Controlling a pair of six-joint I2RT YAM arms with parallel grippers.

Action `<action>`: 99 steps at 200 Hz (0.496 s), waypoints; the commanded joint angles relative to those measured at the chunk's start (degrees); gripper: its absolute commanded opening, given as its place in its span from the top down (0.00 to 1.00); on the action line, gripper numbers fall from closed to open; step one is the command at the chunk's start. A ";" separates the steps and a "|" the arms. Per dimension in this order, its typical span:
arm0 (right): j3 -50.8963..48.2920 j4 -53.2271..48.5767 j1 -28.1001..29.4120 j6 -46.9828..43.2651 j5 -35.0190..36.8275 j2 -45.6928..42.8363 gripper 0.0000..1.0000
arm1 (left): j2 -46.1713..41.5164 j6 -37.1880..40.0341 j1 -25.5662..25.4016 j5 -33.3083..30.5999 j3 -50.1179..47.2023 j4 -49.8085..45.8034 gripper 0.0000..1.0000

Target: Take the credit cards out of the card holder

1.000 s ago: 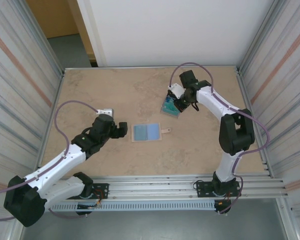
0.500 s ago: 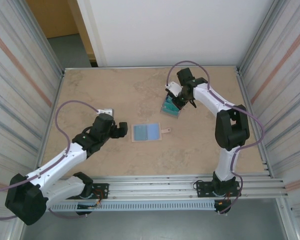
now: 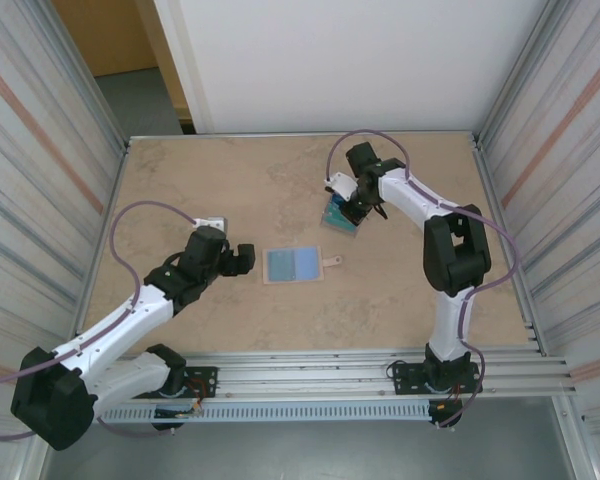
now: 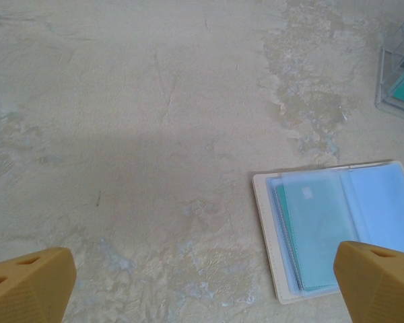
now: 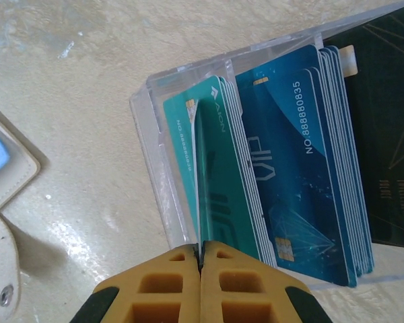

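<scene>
Overhead, wallet (image 3: 294, 264): lies open and flat near the middle of the worktop (image 3: 200, 190), light blue inside facing up, snap tab (image 3: 330, 262) sticking out on its right side.
Overhead, left fingers (image 3: 242, 257): spread wide, just left of the wallet, not touching it.
Overhead, clear box (image 3: 338, 219): on the worktop, beyond and to the right of the wallet, apart from it.
Overhead, right fingers (image 3: 352, 208): down at the clear box; their state cannot be told from this view.
Left wrist, left fingers (image 4: 30, 286): 2 yellow tips at the lower corners, wide apart, bare worktop (image 4: 155, 134) between them.
Left wrist, wallet (image 4: 377, 208): open at lower right, partly behind the right tip; 1 sleeved teal card (image 4: 310, 229) sits in its left half.
Left wrist, clear box (image 4: 398, 74): its corner shows at the upper right edge.
Right wrist, right fingers (image 5: 175, 282): pressed together, gripping 1 pinched teal card (image 5: 197, 182) seen edge-on.
Right wrist, clear box (image 5: 155, 155): the pinched teal card stands in its left compartment among other teal cards; blue cards (image 5: 289, 168) fill the middle; a dark card (image 5: 384, 134) is at the right end.
Right wrist, wallet (image 5: 10, 168): corner and snap tab (image 5: 3, 269) at the left edge, beside the box, not touching.
</scene>
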 commanded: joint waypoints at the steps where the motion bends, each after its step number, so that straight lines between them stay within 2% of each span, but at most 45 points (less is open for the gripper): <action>1: 1.89 -2.63 0.91 -1.01 -0.22 1.13 0.88 | 0.03 -0.97 0.48 0.24 0.47 1.06 0.01; 43: 2.51 -3.14 0.85 1.03 -0.72 -0.67 0.73 | -0.17 -1.28 0.59 0.33 0.56 1.02 0.01; 99: -0.06 -1.02 2.07 11.71 -1.42 -7.96 0.70 | -1.24 -3.06 1.29 0.19 -0.08 1.23 0.01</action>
